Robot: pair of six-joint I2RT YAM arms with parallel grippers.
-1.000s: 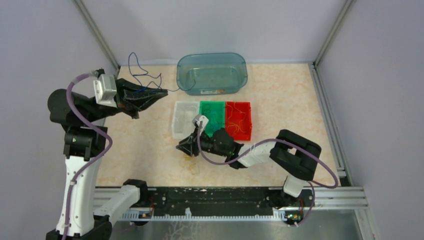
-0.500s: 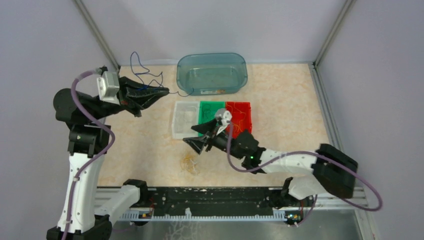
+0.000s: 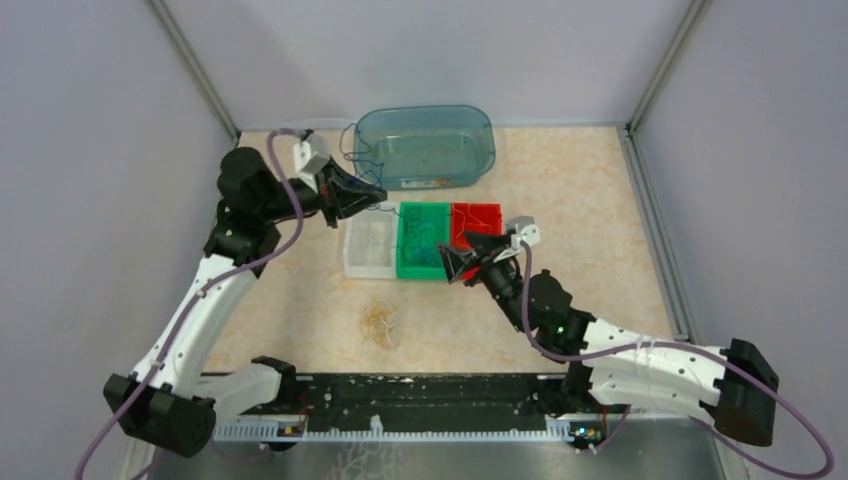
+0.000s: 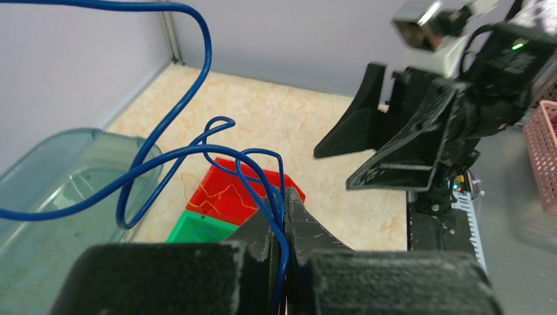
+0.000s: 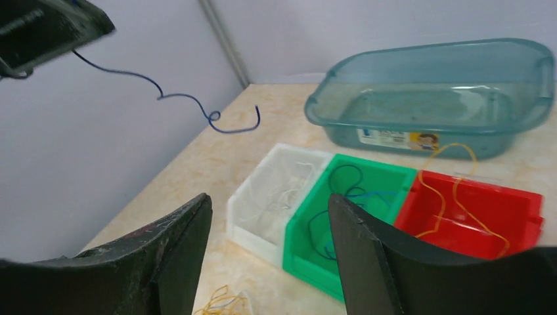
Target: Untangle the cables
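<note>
blue cable cut off top-left, tangle indistinct

A teal tub sits behind three coloured bins.

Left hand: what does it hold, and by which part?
A blue cable, pinched in the shut left hand where two strands meet; its loops are free.

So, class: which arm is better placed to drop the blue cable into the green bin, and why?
Left. Its tool is shut on the blue cable, close to the green bin; the right tool is open, holding nothing.
</note>
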